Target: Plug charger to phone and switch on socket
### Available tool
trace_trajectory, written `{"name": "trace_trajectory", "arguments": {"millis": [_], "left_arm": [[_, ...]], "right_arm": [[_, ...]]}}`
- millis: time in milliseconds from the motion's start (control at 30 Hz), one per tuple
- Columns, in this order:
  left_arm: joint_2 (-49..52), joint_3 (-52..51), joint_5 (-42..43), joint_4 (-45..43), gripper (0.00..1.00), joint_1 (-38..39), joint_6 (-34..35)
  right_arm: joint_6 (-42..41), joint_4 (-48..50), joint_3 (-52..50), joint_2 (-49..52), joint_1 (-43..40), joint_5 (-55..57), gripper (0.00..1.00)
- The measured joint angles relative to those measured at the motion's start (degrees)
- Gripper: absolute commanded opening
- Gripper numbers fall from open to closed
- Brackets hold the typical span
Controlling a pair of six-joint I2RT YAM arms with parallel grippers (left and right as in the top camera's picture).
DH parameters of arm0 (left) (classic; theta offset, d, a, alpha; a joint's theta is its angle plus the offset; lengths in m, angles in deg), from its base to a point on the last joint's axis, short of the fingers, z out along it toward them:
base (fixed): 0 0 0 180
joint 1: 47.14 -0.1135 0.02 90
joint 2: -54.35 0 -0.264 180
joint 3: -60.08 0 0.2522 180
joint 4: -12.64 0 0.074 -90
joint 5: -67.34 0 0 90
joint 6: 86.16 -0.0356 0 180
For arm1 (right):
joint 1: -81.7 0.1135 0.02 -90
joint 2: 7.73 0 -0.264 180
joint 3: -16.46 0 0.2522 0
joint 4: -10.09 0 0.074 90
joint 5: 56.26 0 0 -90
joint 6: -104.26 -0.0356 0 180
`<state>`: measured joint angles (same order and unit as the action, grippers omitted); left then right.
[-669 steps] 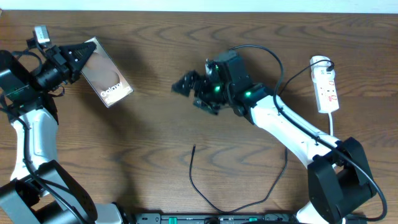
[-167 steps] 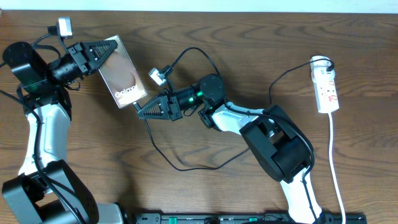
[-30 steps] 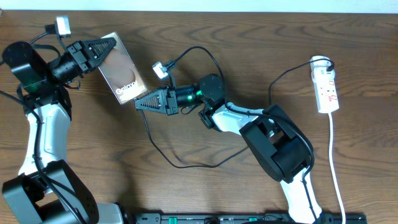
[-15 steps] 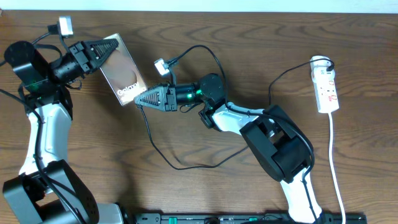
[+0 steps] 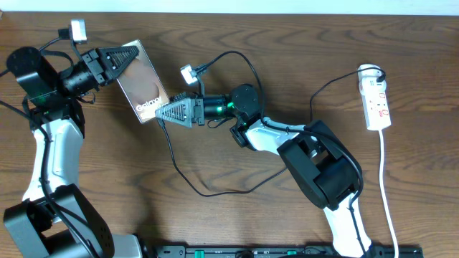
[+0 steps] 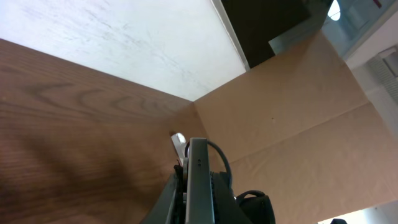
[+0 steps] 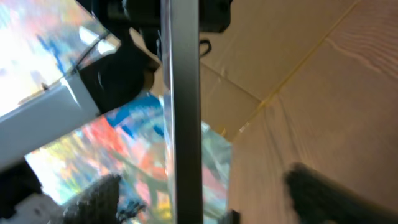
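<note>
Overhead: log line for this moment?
left claw: grips phone | right claw: open near charger tip at phone's Galaxy end | plugged: unclear | socket: far right, untouched

Left arm point(image 5: 49, 154) comes up the left side, elbow bent, with the left gripper point(image 5: 129, 54) pointing right and clamped on the phone point(image 5: 145, 89). Right arm point(image 5: 276, 136) stretches out left, pretty flat, and the right gripper point(image 5: 161, 115) points at the other one. Its fingers are open.

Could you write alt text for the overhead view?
Left claw holds a phone over a wooden table; right claw, open near the black charger cable, points at the phone's lettered end. A white power strip lies far right.
</note>
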<state>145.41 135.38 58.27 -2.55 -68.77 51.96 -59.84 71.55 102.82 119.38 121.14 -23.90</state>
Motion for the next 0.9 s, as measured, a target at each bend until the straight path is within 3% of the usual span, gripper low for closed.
{"name": "trace_trajectory", "arguments": {"millis": [500,900], "left_arm": [[0.0,0.0,0.0,0.0,0.07,-0.2,-0.2],[0.0,0.0,1.4,2.1,0.07,-6.2,-0.3]], "right_arm": [[0.3,0.0,0.0,0.0,-0.1,-0.3,0.99],[0.3,-5.1,0.0,0.0,-4.1,-0.9,0.99]]}}
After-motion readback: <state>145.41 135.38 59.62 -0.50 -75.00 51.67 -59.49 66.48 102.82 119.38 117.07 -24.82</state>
